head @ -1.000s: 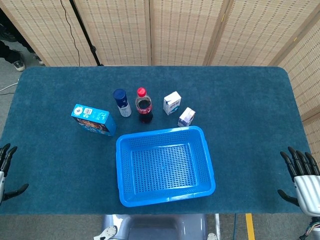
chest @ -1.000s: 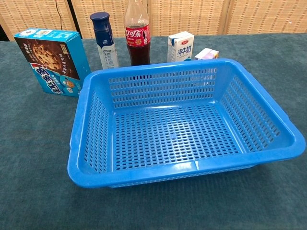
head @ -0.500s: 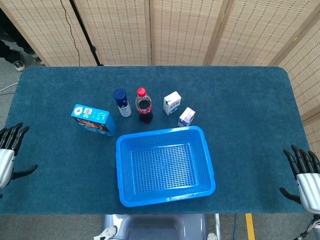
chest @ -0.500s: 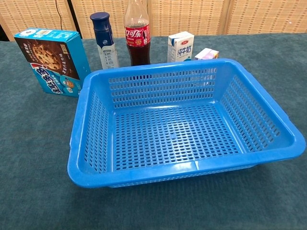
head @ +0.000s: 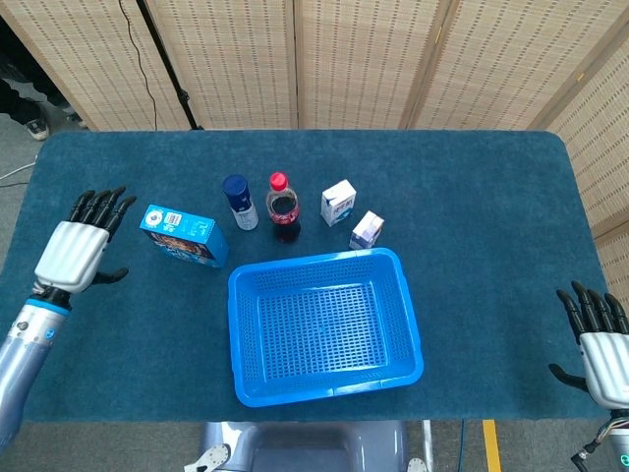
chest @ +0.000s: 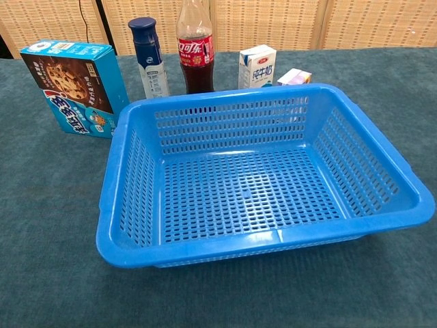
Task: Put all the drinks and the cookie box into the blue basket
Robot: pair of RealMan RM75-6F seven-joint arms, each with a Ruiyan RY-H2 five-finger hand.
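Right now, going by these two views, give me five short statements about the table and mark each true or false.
1. The blue basket holds nothing. True.
2. The cookie box lies inside the basket. False: it stands on the cloth to the basket's left.
3. The left hand is beside the cookie box, fingers spread, holding nothing. True.
4. The cola bottle has tipped over. False: it stands upright next to the blue-capped bottle.
5. The right hand grips the milk carton. False: it holds nothing at the table's near right edge, far from the carton.
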